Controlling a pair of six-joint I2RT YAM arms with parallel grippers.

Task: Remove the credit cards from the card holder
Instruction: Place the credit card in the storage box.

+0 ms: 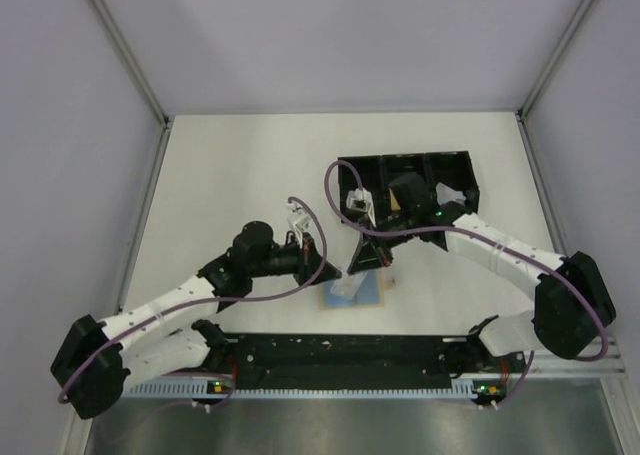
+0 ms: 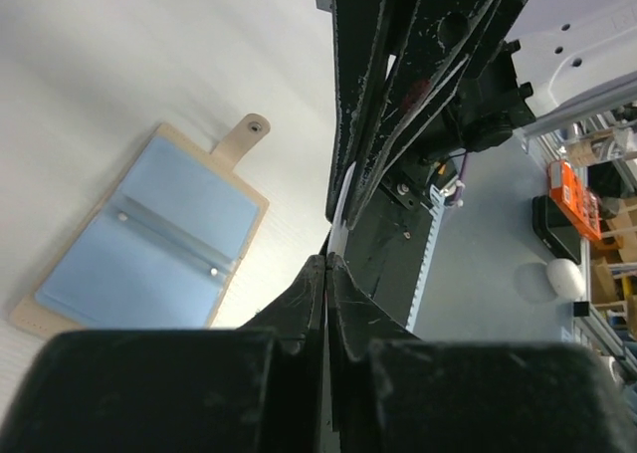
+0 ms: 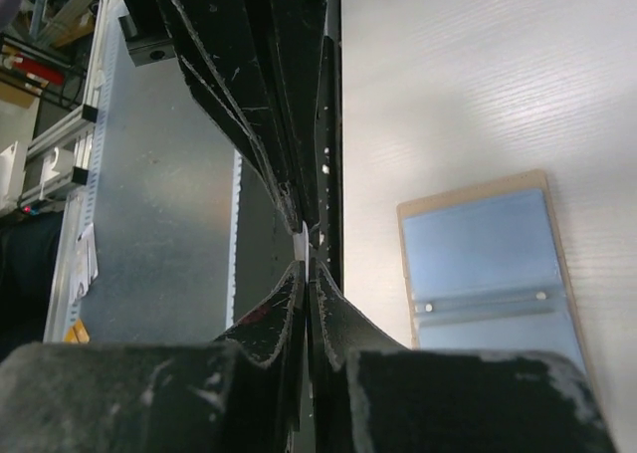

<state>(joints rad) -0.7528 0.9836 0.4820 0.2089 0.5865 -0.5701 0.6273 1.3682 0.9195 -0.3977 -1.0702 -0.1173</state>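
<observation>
Apparently mid-handover: left pincer and right pincer both clamp one thin pale plastic credit card; the open tan bi-fold card holder lies at their 6 o'clock. Next, one must release.

**Top view:** the bench is lit evenly and brightly from overhead. Soft, faint shadows are cast under the arms. Detail is rendered sharp but small.

**Left wrist view:** the card holder is rendered in focus. The bench is washed toward white at upper left. The left end effector is underexposed and blurred at the lower edge. The credit card is reduced to a pale line.

**Right wrist view:** the right end effector is shown dark, its scratches caught by light. The background at left is blurred.
</observation>
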